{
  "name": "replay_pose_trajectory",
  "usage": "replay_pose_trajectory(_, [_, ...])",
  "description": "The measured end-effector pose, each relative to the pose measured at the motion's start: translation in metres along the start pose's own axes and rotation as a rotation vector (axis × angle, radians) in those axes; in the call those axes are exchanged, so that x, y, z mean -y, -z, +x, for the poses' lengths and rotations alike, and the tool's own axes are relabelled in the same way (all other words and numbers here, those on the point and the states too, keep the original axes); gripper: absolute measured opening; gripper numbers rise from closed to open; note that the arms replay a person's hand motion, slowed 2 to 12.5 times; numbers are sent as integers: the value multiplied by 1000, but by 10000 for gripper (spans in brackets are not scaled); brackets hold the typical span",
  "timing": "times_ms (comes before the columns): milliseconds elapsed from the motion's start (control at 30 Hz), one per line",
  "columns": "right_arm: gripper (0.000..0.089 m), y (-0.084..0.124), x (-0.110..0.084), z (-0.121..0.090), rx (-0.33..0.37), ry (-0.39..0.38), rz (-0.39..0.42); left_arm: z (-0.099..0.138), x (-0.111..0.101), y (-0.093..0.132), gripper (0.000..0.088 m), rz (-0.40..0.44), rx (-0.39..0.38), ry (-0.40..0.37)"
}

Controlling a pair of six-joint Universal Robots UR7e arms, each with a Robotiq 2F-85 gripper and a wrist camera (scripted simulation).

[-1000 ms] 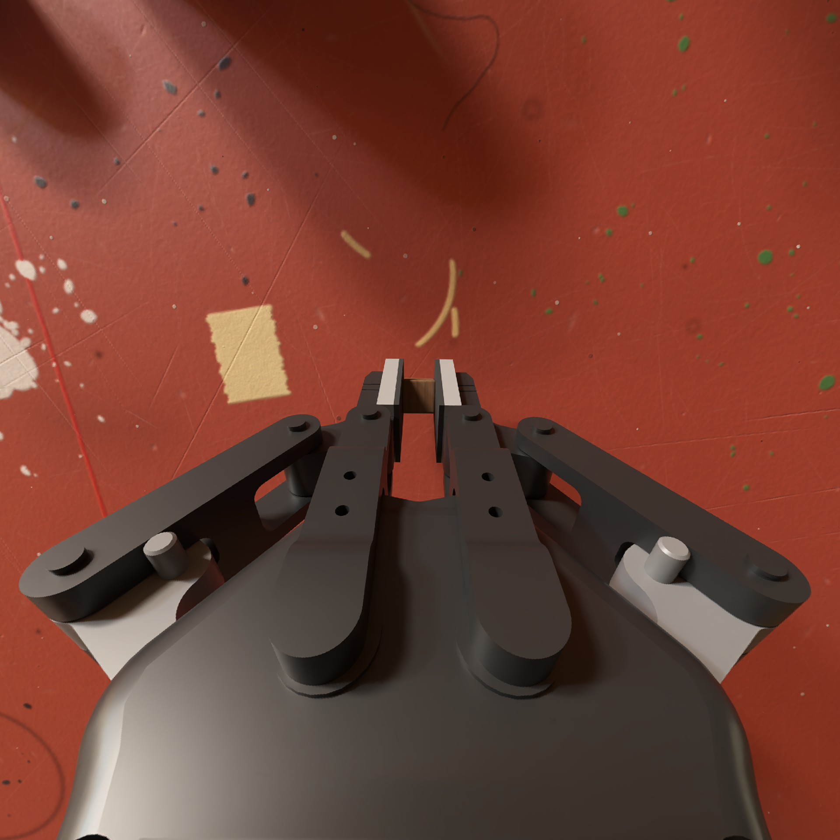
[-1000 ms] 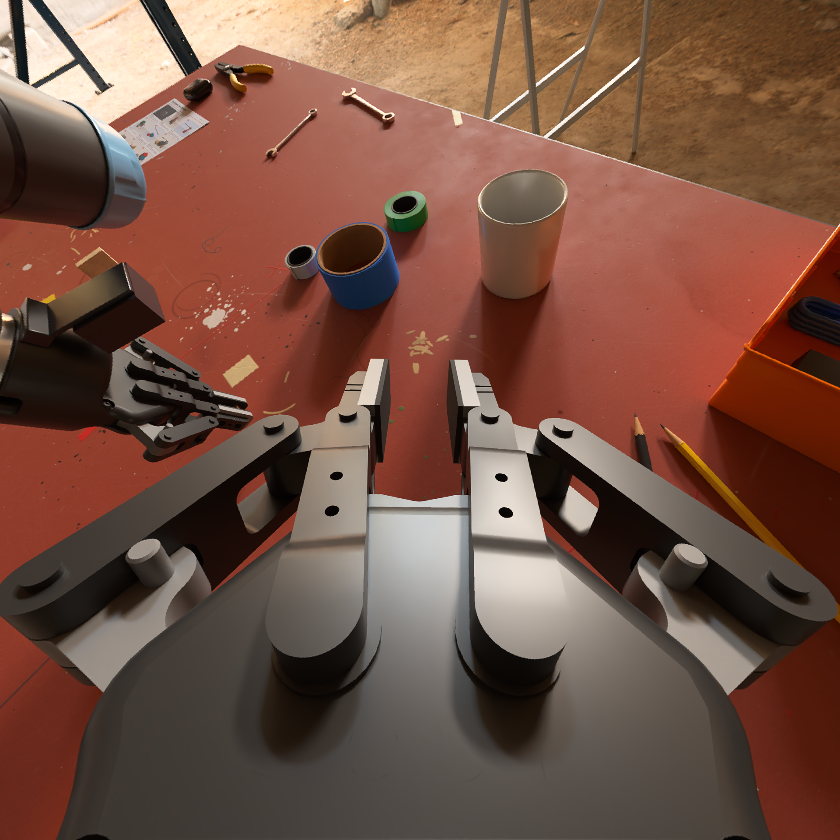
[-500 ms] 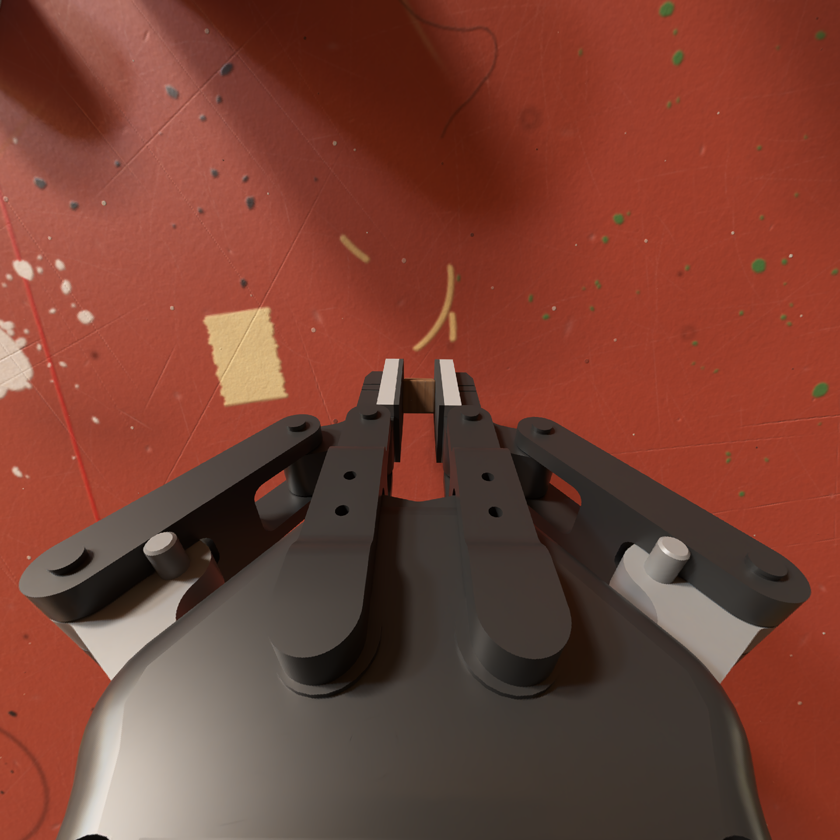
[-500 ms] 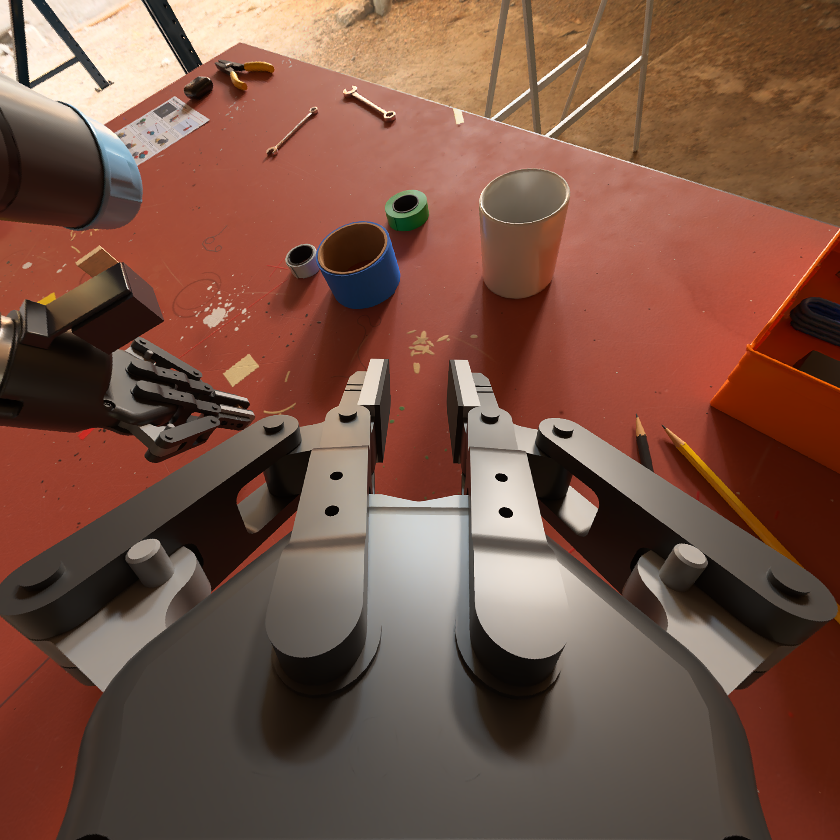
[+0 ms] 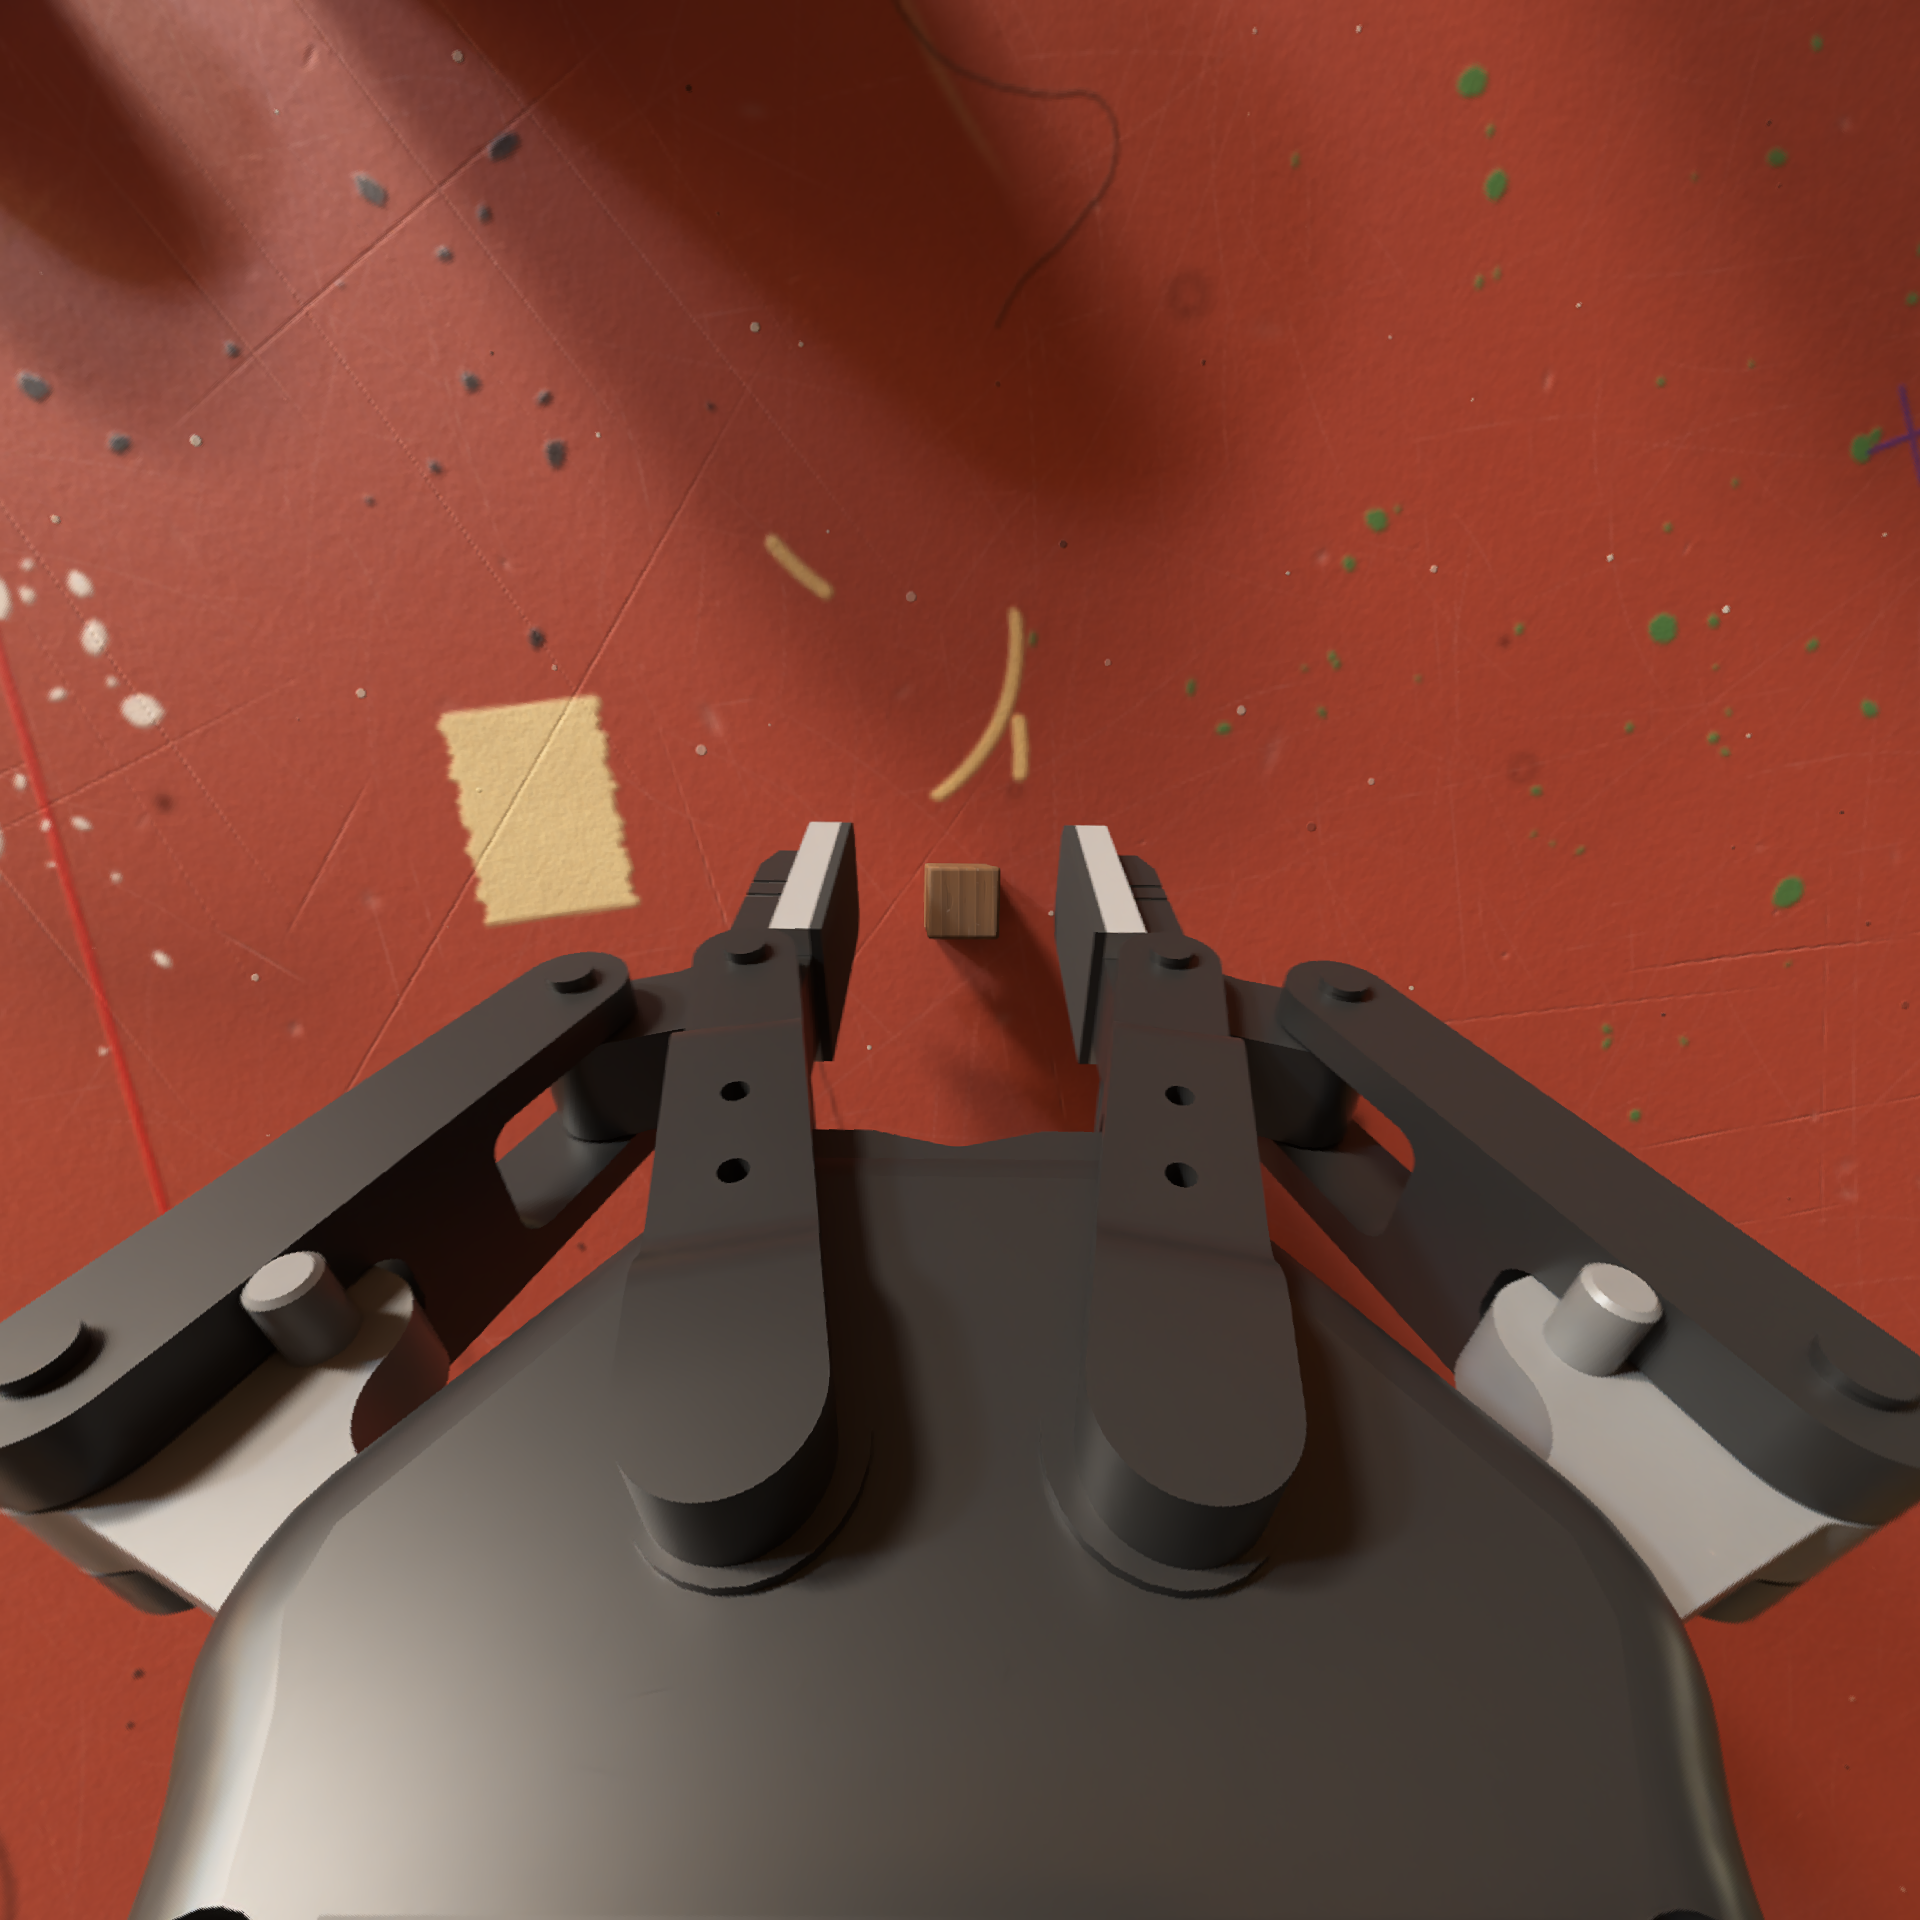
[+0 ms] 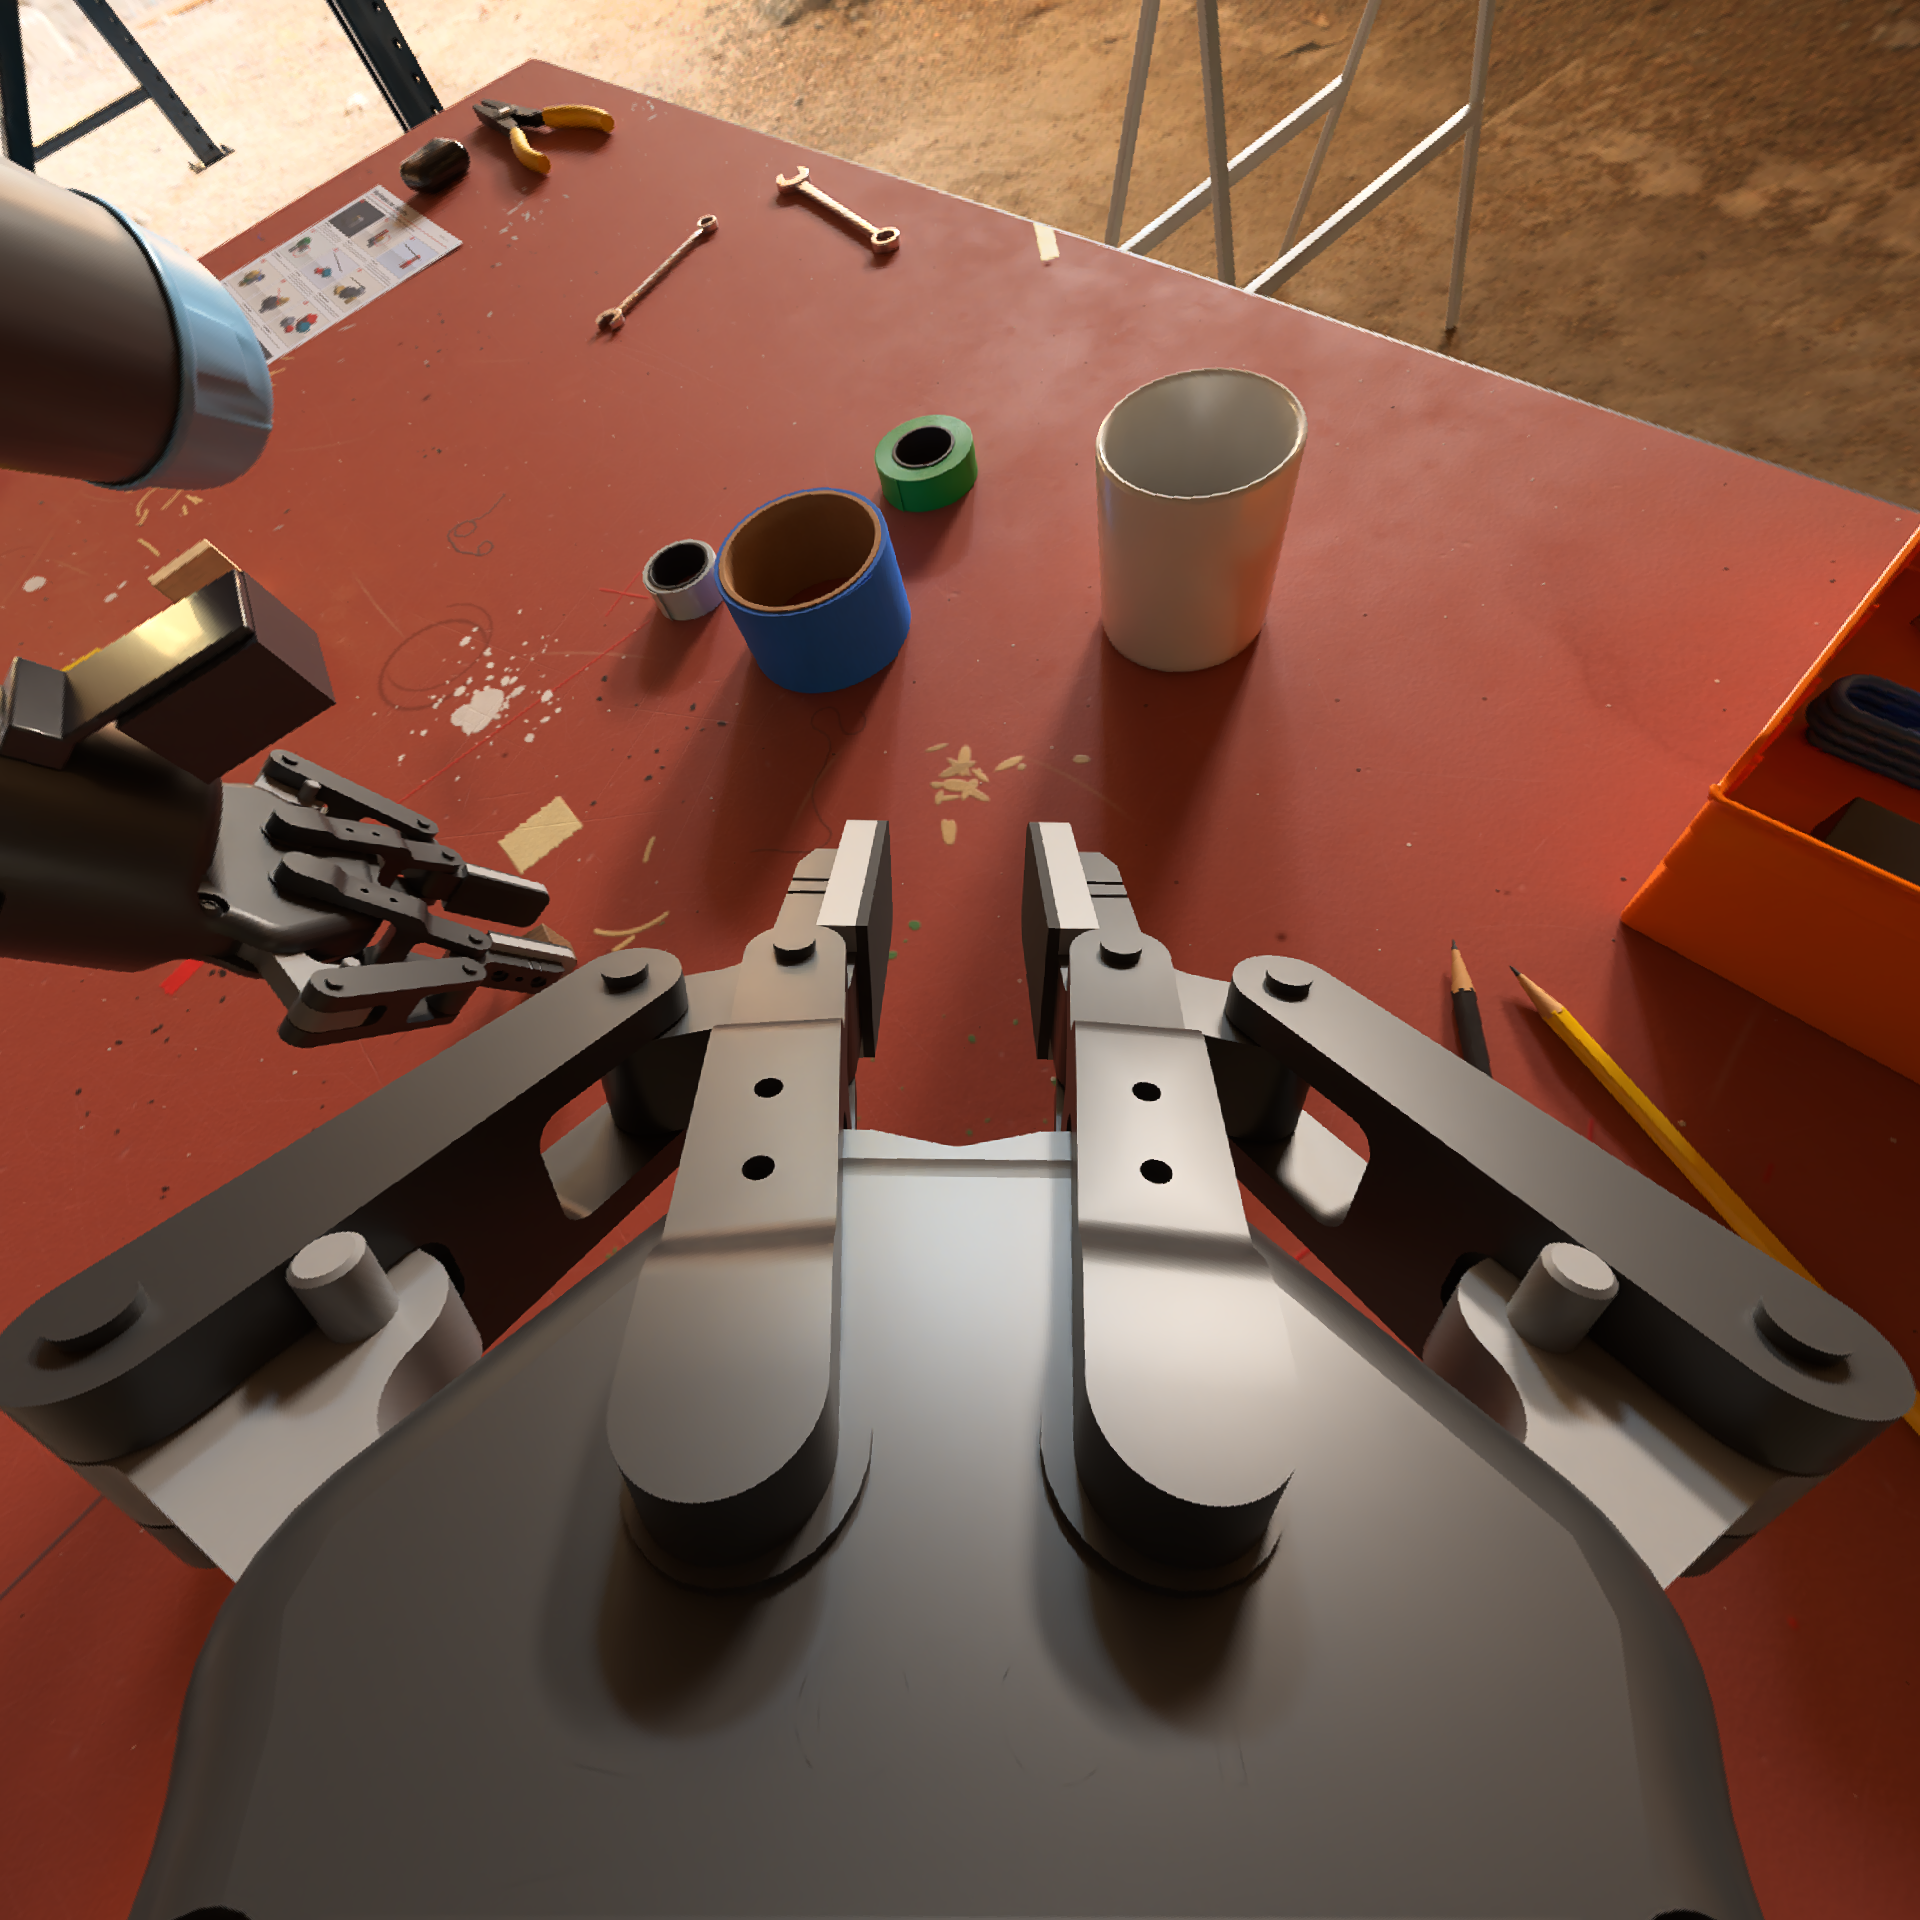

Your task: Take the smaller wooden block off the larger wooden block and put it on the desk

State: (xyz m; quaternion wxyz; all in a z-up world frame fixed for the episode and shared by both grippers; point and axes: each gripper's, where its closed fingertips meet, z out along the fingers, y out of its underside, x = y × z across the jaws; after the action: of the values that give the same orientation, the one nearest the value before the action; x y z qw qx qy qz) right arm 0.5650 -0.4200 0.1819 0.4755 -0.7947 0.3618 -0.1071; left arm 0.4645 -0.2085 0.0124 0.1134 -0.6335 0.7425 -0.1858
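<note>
The smaller wooden block (image 5: 961,901) lies on the red desk (image 5: 1351,935), between the fingers of my left gripper (image 5: 958,847), which is open and does not touch it. In the right wrist view the left gripper (image 6: 530,930) hangs low at the left with the small block (image 6: 551,938) at its tips. The larger wooden block (image 6: 192,569) lies behind the left wrist, mostly hidden. My right gripper (image 6: 956,857) is open and empty above the desk's middle.
A blue tape roll (image 6: 816,592), a small grey roll (image 6: 681,580), a green roll (image 6: 925,462) and a white cup (image 6: 1195,520) stand farther back. An orange box (image 6: 1787,883) and two pencils (image 6: 1621,1091) lie at the right. Wrenches (image 6: 655,272) and pliers (image 6: 540,125) lie by the far edge.
My left gripper has opened and let go of the small block, which now lies on the desk between the fingers. The right gripper has moved slightly.
</note>
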Motion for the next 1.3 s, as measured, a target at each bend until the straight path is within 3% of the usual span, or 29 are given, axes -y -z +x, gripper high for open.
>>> replay_pose_trajectory(167, [233, 0, 0, 0, -7, -2, -3, -1, 2, 2, 488, 17, -2, -3])
replay_pose_trajectory(467, [234, -1, 1, 1, -18, -7, -4, -3, 11, 10, 487, 83, 3, -36])
replay_pose_trajectory(700, [235, -1, -1, 2, -23, -4, -12, -11, 22, 26, 448, 150, 49, -87])
replay_pose_trajectory(1000, [236, -2, -3, 5, -39, -5, -28, -18, 43, 67, 446, 287, 69, -130])
replay_pose_trajectory(1300, [236, -3, -4, 6, -45, -7, -38, -23, 60, 123, 498, 445, 4, -133])
